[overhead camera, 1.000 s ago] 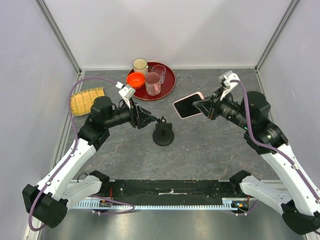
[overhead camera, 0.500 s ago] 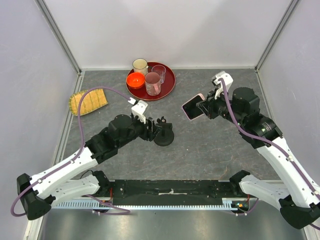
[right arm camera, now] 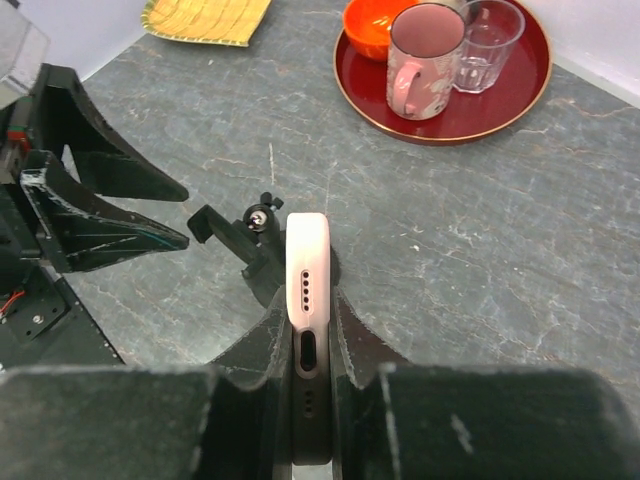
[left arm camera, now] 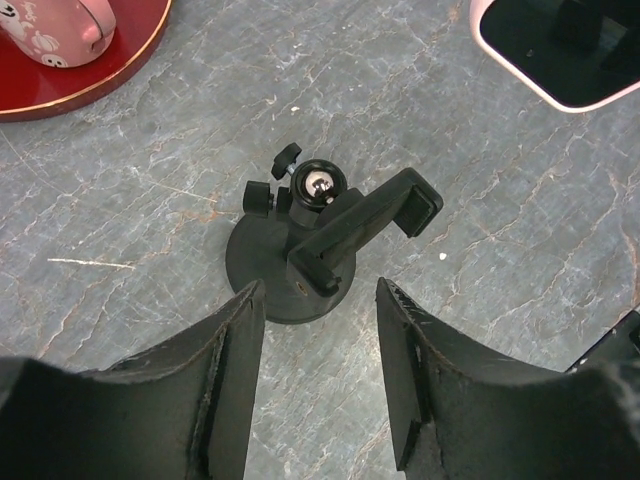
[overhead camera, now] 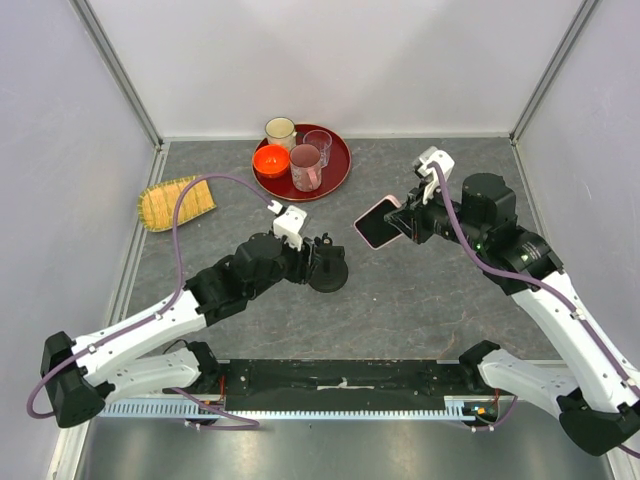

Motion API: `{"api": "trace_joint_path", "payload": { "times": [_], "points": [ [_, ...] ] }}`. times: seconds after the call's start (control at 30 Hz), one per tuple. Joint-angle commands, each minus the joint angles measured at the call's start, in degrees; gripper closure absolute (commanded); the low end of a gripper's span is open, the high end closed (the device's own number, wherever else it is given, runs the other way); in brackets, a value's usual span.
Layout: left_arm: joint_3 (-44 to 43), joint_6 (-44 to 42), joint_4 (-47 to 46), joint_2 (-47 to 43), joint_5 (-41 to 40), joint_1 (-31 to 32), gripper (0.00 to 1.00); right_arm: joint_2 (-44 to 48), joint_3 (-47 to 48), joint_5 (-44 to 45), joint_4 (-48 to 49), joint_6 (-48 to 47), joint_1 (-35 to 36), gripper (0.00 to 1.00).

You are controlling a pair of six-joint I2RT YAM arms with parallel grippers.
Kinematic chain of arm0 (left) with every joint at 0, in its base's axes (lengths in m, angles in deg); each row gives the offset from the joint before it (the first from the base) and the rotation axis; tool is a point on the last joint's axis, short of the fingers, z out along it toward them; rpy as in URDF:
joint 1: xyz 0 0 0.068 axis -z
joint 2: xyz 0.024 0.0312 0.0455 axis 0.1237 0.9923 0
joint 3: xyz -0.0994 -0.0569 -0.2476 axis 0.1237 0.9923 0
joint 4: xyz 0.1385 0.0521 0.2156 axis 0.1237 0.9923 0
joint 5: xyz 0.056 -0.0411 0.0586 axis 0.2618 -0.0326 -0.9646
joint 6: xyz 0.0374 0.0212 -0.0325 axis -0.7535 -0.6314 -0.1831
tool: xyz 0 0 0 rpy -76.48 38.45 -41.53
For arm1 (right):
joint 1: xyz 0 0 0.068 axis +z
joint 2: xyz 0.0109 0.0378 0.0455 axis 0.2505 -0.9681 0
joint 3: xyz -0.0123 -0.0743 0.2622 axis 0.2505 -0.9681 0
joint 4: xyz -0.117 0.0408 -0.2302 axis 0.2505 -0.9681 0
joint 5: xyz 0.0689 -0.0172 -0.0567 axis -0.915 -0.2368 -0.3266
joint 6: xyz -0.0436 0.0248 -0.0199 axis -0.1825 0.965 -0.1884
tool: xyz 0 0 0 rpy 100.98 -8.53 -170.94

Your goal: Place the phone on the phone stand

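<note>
Screen of phone (overhead camera: 380, 222) is showing glossy black glass, case smooth matt pink. Body of phone stand (left arm camera: 300, 255) is looking matt black plastic, ball joint (left arm camera: 318, 183) gleaming metallic. Across worktop (overhead camera: 420, 290) veined grey stone is showing, dull.

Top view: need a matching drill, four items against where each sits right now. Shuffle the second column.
Items
1. phone
2. phone stand
3. orange bowl
4. yellow mat

Places
A. on the red tray
B. lying flat, far left
C. gripped in the right hand
D. standing just ahead of the open left hand

Pairs: 1-C, 2-D, 3-A, 4-B
</note>
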Motion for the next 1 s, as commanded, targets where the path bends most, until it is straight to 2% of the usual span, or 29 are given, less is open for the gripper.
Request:
{"api": "trace_joint_path", "payload": {
  "times": [0.0, 0.07, 0.2, 0.37, 0.5, 0.63, 0.67, 0.77, 0.97],
  "points": [
    [0.6, 0.9, -1.7, 0.6, -0.7, 0.4, 0.44, -1.3, 4.4, -4.7, 3.3, 0.1, 0.1, 1.0],
    [0.6, 0.5, -1.8, 1.2, -0.9, 0.3, 0.44, -2.1, 4.8, -6.5, 3.1, 0.2, 0.1, 1.0],
    [0.2, 0.0, -1.9, 3.0, -2.3, 0.3, 0.52, -3.7, 5.9, -12.7, 2.4, -0.1, 0.1, 1.0],
    [-0.5, 0.4, -2.2, 4.6, -2.5, 0.3, 0.62, -4.7, 5.9, -14.6, 1.7, -1.1, 0.2, 1.0],
    [0.3, 0.1, -3.0, 4.7, -4.5, 0.3, 0.65, -4.9, 5.1, -18.3, 1.0, -3.2, 0.8, 1.0],
    [1.0, -1.1, -5.1, 4.2, -5.6, 0.3, 0.69, -6.9, 5.5, -17.5, -1.6, -5.2, 1.7, 1.0],
    [1.1, -1.2, -5.5, 4.2, -5.7, 0.3, 0.76, -7.3, 5.8, -17.5, -2.2, -5.9, 2.1, 1.0],
    [1.5, -1.7, -6.6, 3.9, -5.3, 0.4, 0.84, -8.5, 5.6, -16.2, -2.8, -7.4, 3.8, 1.0],
    [2.1, -2.4, -7.2, 3.9, -4.4, 0.3, 0.87, -10.5, 6.2, -16.7, -2.8, -9.9, 6.8, 1.0]
  ]
}}
